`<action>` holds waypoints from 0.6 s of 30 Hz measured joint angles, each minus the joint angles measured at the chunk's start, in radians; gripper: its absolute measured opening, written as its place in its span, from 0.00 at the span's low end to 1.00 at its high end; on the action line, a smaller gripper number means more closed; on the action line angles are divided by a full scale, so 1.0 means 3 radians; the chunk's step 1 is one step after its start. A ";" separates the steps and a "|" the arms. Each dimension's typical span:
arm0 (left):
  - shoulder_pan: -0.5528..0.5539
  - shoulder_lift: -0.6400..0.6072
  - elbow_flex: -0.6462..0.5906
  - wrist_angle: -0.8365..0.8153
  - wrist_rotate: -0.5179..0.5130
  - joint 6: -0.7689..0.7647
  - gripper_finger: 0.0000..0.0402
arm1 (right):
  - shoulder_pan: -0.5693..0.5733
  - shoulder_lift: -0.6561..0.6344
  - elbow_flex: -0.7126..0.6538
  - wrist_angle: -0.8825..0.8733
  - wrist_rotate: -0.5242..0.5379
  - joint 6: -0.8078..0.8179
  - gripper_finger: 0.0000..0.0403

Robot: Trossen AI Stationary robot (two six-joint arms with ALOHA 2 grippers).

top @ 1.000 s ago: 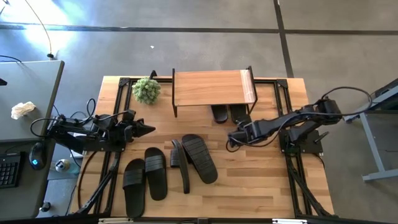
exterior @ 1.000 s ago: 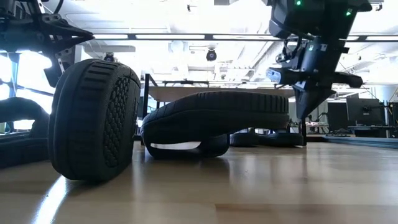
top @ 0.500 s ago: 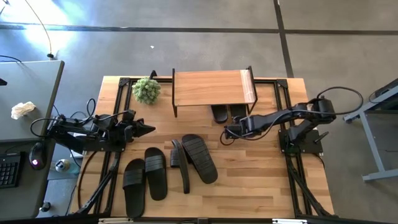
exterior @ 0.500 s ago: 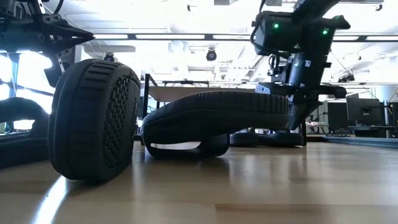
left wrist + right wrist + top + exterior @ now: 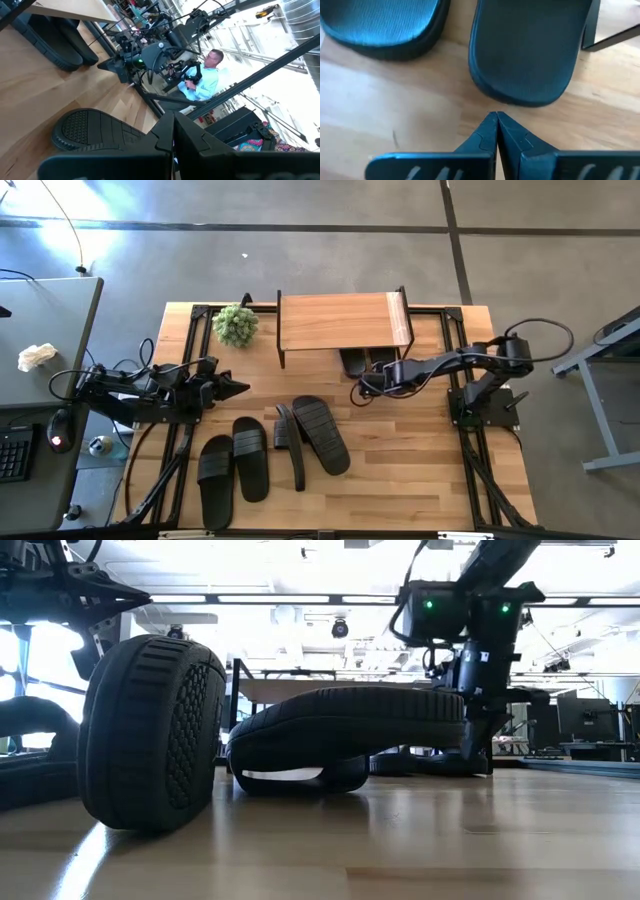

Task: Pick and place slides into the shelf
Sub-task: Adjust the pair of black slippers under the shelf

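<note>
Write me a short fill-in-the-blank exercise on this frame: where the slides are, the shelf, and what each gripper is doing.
1. Under the shelf lie ____ slides.
2. The right gripper, fingers pressed together, points at the heel of a slide under the ____.
3. The loose slides out on the open table number ____.
4. The left gripper waits at the table's left side, its fingers ____.

Missing words: two; shelf; four; shut

An open robotics lab: concrete floor (image 5: 300, 205), strip ceiling lights (image 5: 300, 598), other robot rigs (image 5: 150, 50) behind
</note>
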 joint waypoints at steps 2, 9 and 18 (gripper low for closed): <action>0.0000 0.0000 0.0000 0.0000 0.0000 0.0000 0.00 | -0.0018 0.0009 0.0000 0.0004 0.0056 0.0054 0.00; 0.0000 -0.0001 0.0000 0.0000 0.0000 0.0000 0.00 | -0.0104 0.0008 0.0000 0.0028 0.0109 0.0082 0.00; -0.0001 0.0000 0.0001 0.0001 0.0000 -0.0001 0.00 | -0.0119 0.0008 0.0000 0.0062 0.0181 0.0182 0.00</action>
